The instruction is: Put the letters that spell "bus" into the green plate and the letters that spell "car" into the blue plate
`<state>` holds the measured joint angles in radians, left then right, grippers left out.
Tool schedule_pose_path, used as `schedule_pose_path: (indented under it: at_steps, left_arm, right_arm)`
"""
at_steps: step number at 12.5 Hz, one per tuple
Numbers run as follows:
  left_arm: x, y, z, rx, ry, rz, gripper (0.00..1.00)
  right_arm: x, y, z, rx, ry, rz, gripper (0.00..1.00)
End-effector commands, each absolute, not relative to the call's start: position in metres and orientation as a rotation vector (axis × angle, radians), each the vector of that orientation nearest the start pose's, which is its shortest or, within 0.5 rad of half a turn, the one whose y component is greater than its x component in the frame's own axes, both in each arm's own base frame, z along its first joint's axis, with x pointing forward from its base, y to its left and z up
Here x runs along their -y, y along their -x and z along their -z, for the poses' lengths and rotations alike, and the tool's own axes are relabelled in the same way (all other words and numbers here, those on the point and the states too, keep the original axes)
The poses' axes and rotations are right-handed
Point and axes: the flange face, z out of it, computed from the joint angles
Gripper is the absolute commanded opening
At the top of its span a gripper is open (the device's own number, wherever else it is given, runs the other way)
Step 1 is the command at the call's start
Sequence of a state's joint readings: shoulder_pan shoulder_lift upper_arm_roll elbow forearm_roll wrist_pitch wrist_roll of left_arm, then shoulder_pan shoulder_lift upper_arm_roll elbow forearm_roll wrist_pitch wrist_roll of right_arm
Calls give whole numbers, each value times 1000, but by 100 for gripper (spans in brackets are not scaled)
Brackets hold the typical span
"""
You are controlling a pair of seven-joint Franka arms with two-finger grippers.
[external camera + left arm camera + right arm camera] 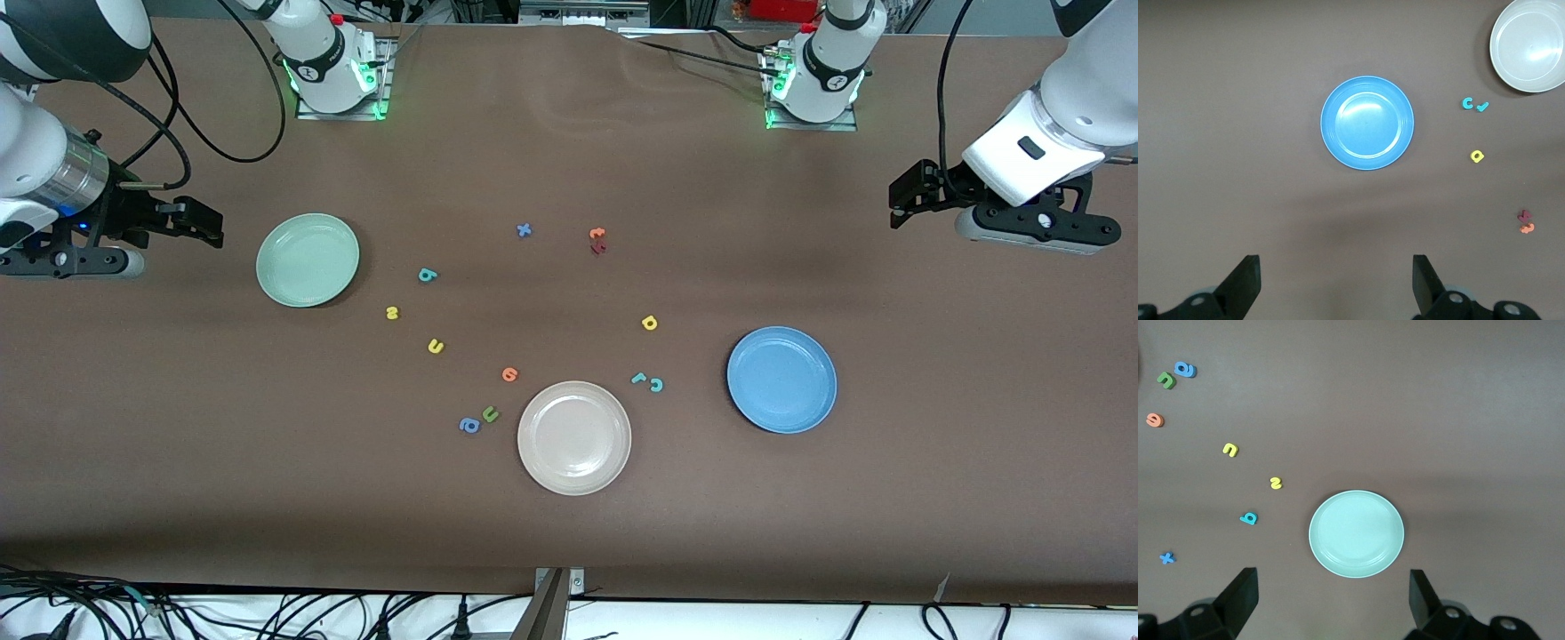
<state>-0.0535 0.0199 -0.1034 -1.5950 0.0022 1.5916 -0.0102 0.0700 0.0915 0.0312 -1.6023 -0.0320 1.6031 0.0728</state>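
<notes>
Brown matte cloth covers the whole table [569, 533], faintly rippled near the robots' bases. Three smooth round plates with shallow raised rims sit on it: the green plate [308, 260] toward the right arm's end, the blue plate [781, 380] toward the left arm's end, and a beige plate [574, 437] between them, nearest the front camera.

Small foam letters are scattered across the middle. The teal b [428, 275], yellow s [392, 312] and yellow u [435, 346] lie in a loose line beside the green plate, each a little nearer the camera than the last. The teal r [638, 379] and teal c [656, 385] sit almost touching between the beige and blue plates, with the yellow a [649, 323] farther from the camera. An orange letter [508, 374], a green u [490, 413] and a blue a [469, 425] lie near the beige plate. A blue x [524, 230] and an orange and dark red pair [597, 240] lie farther back.

The right gripper [1331, 593] hangs over bare cloth next to the green plate, black fingers spread wide, empty. The left gripper [1336, 280] hangs over the cloth at its own end, also spread, holding nothing.
</notes>
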Motion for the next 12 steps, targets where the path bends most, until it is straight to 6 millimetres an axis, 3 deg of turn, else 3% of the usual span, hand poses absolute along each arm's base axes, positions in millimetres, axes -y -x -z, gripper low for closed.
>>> schedule_pose_path:
  at_steps: [1, 4, 12]
  left_arm:
    - [87, -557, -609, -234, 3133, -29, 100]
    - [79, -557, -609, -236, 3132, -36, 100]
    - [81, -557, -609, -236, 3132, -38, 100]
  right_arm:
    - [-56, -571, -570, 55, 3156, -119, 100]
    - [-58, -571, -570, 50, 3157, -117, 100]
    - [-54, -563, -580, 43, 3163, -130, 100]
